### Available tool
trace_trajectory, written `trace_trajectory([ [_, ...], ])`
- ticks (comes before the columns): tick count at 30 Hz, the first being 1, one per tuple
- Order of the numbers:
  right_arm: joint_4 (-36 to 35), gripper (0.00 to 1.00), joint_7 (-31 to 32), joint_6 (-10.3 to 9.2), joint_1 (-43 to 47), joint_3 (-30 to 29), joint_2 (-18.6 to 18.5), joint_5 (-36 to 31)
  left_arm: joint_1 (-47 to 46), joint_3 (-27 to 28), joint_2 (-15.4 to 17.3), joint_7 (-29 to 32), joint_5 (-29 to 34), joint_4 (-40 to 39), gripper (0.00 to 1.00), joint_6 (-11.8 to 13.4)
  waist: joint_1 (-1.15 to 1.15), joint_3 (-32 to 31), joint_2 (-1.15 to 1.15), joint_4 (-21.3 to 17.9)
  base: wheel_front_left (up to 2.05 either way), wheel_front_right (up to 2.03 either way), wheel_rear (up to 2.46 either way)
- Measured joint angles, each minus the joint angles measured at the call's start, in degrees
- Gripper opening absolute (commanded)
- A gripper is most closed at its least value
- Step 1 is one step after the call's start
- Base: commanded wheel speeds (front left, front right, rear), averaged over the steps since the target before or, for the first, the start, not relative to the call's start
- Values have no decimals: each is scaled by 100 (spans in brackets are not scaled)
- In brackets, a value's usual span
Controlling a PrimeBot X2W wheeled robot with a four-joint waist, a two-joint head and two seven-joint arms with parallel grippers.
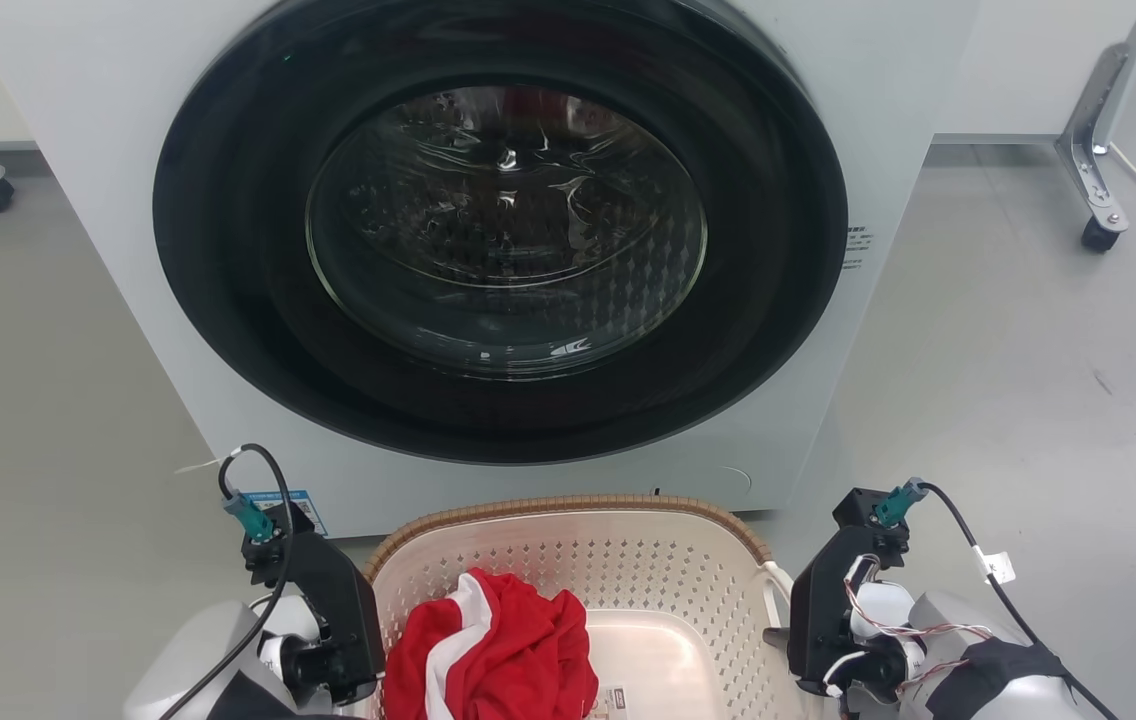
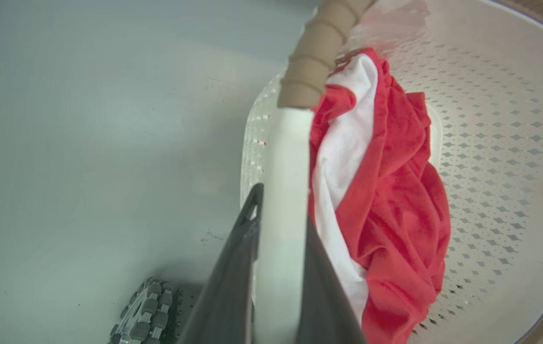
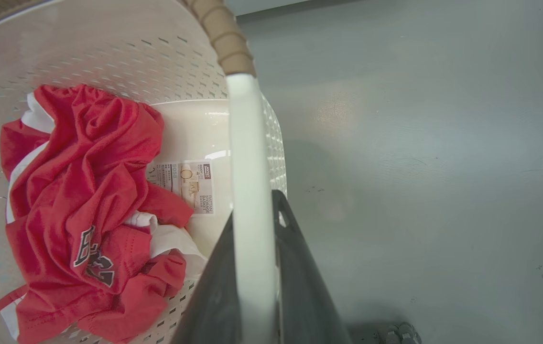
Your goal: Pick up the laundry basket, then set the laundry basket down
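One laundry basket [image 1: 628, 570] — perforated, rounded, woven-rimmed

The cream perforated, brown-rimmed laundry basket [image 1: 628, 570] is upright before the washer [image 1: 508, 230].

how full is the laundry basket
Nearly empty. The laundry basket holds one crumpled red and white garment on its base, and beside it the label and bare plastic show.

Glossy perforated plastic basket [image 1: 628, 565] with woven-look rim; soft cloth shirt [image 1: 498, 650]; shiny glass washer door [image 1: 503, 230]; matt floor [image 1: 1028, 400].
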Motion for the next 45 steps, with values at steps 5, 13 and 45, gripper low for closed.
trace_trajectory([
  [5,-1,0,-1,-3,0,65,-1,44,4,2,4,0,-1,0,0,0,0,3,0,-6,0,0,0],
  [13,-3,0,-2,-45,-1,146,-4,158,7,1,8,0,-3,0,0,0,0,10,0,-6,0,0,0],
  [45,-9,0,-216,-49,53,454,-19,404,147,-88,-4,-359,2,1,0,44,0,86,0,64,0,0,0],
])
